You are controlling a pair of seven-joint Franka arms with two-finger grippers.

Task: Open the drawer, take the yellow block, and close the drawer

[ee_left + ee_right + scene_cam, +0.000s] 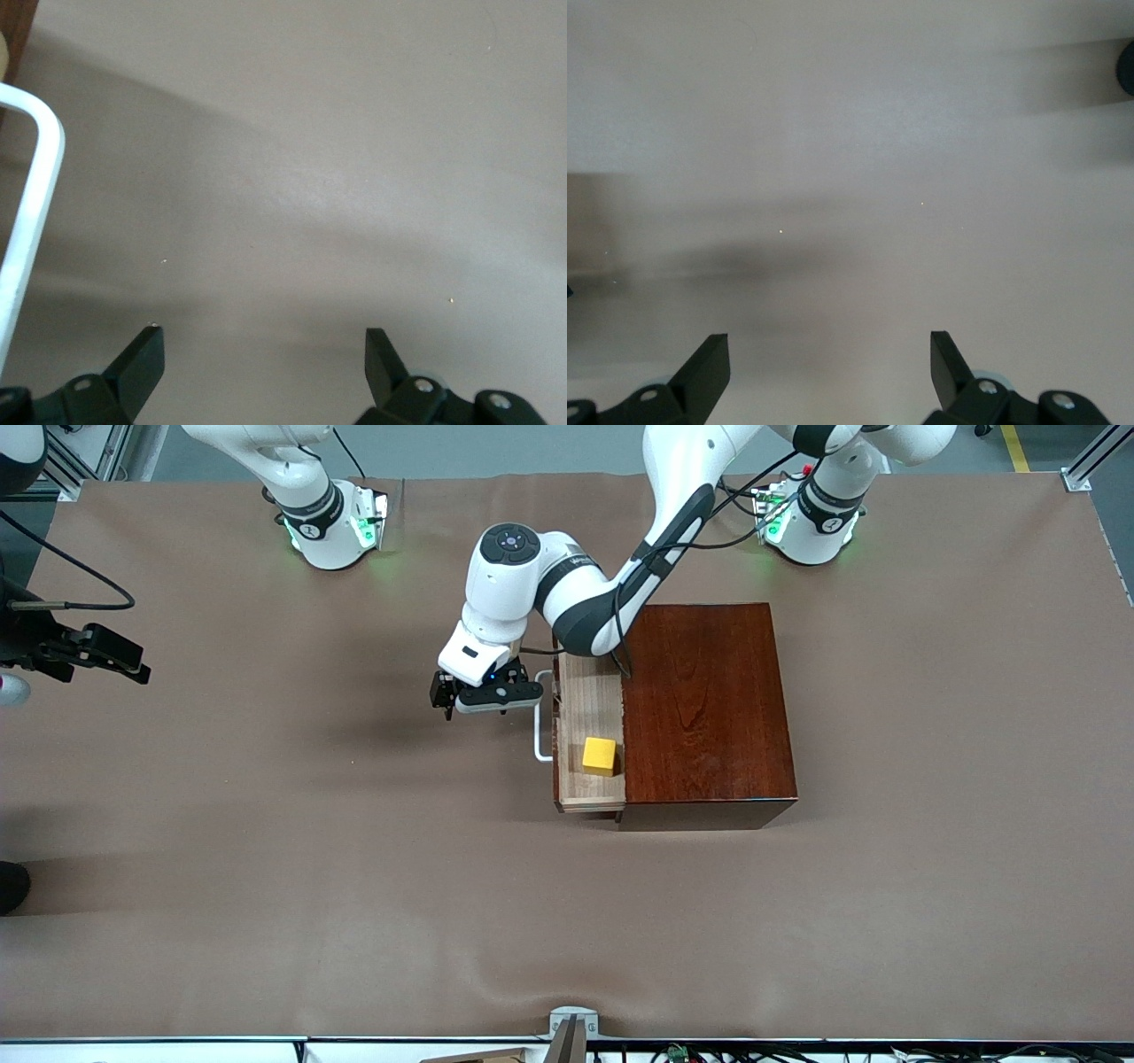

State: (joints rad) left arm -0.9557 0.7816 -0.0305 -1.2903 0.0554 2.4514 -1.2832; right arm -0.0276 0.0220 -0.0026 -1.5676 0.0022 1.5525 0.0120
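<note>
From the front, a dark reddish-brown wooden box (704, 713) sits on the brown table (354, 868), toward the left arm's end. Its drawer (589, 735) stands pulled out toward the right arm's end, showing a pale wood floor. The yellow block (599, 755) lies inside the drawer, in the part nearer the camera. The white handle (540, 726) sticks out from the drawer front. The left gripper (443, 700) hangs over the bare table just beside the handle, apparently clear of it, though the angle makes that hard to judge. The right gripper (133, 666) waits at the right arm's edge of the table, well apart from the box.

In the left wrist view, the left gripper (264, 354) has its fingers (142, 363) spread wide with nothing between them; the handle (35, 212) shows at the picture's edge over the table (354, 177).

In the right wrist view, the right gripper (829, 354) also has its fingers (707, 363) spread wide and empty above plain table (877, 133).
</note>
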